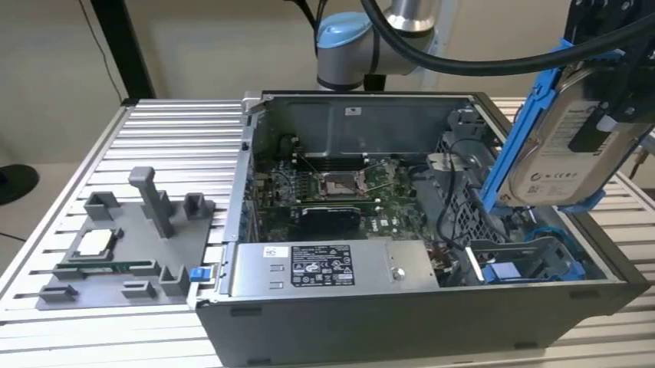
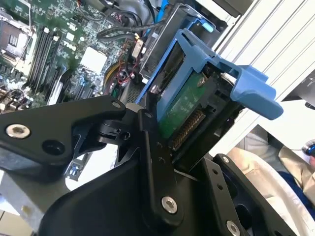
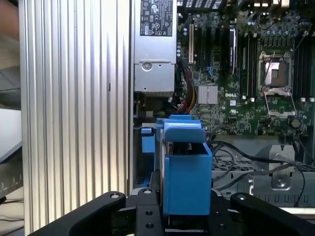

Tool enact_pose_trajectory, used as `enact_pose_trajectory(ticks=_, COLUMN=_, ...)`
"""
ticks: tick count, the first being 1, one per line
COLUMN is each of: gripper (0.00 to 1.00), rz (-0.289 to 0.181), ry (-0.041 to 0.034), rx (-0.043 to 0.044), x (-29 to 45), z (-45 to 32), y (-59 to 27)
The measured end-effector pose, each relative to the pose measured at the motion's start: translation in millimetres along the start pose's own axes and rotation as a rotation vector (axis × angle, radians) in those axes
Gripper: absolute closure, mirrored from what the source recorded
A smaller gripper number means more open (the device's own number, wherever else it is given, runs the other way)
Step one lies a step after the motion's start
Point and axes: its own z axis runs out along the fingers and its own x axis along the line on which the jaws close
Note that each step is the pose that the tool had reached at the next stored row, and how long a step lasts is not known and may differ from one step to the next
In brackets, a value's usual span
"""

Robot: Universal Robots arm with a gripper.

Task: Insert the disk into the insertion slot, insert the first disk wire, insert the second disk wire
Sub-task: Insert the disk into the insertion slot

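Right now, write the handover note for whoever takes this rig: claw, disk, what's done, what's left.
Claw: shut on the disk, gripping its flat faces.
Disk: in the air, tilted, above the open computer case, at the end on the exterior view's right, over the drive bay.
Done: disk is lifted and held over the case.
Left: disk is not yet in the slot; neither disk wire is plugged into it.
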Motion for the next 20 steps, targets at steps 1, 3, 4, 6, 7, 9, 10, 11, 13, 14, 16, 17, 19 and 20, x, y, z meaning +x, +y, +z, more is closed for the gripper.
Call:
enact_pose_trajectory(ticks=1, gripper=1.0, rz=0.0, ry=0.0, rx=0.0, x=0.0, z=0.0, y=-0.2)
enact_pose_trajectory(ticks=3, gripper=1.0, rz=0.0, ry=-0.0001, rx=0.0, x=0.0, z=0.1, y=-0.6)
enact_pose_trajectory(ticks=4, gripper=1.0, rz=0.0, ry=-0.0001, rx=0.0, x=0.0, z=0.1, y=-0.8)
enact_pose_trajectory(ticks=6, gripper=1.0, rz=0.0, ry=0.0001, rx=0.0, x=0.0, z=0.2, y=-1.3)
enact_pose_trajectory(ticks=7, gripper=1.0, rz=0.0, ry=0.0, rx=0.0, x=0.0, z=0.2, y=-1.4)
enact_pose_trajectory(ticks=9, gripper=1.0, rz=0.0, ry=0.0, rx=0.0, x=0.0, z=0.3, y=-1.9)
enact_pose_trajectory(ticks=10, gripper=1.0, rz=0.0, ry=0.0, rx=0.0, x=-0.1, z=0.3, y=-2.1)
enact_pose_trajectory(ticks=11, gripper=1.0, rz=0.0, ry=0.0, rx=0.0, x=0.0, z=0.3, y=-2.2)
enact_pose_trajectory(ticks=13, gripper=1.0, rz=0.0, ry=0.0001, rx=0.0, x=-0.1, z=0.3, y=-2.5)
enact_pose_trajectory(ticks=14, gripper=1.0, rz=0.0, ry=0.0001, rx=0.0, x=-0.1, z=0.3, y=-2.6)
enact_pose_trajectory(ticks=16, gripper=1.0, rz=0.0, ry=0.0001, rx=0.0, x=0.0, z=0.5, y=-2.6)
enact_pose_trajectory(ticks=17, gripper=1.0, rz=0.0, ry=0.0001, rx=0.0, x=0.0, z=0.5, y=-2.6)
enact_pose_trajectory(ticks=19, gripper=1.0, rz=0.0, ry=0.0001, rx=0.0, x=0.0, z=0.5, y=-2.6)
enact_pose_trajectory(ticks=20, gripper=1.0, rz=0.0, ry=0.0, rx=0.0, x=0.0, z=0.5, y=-2.6)
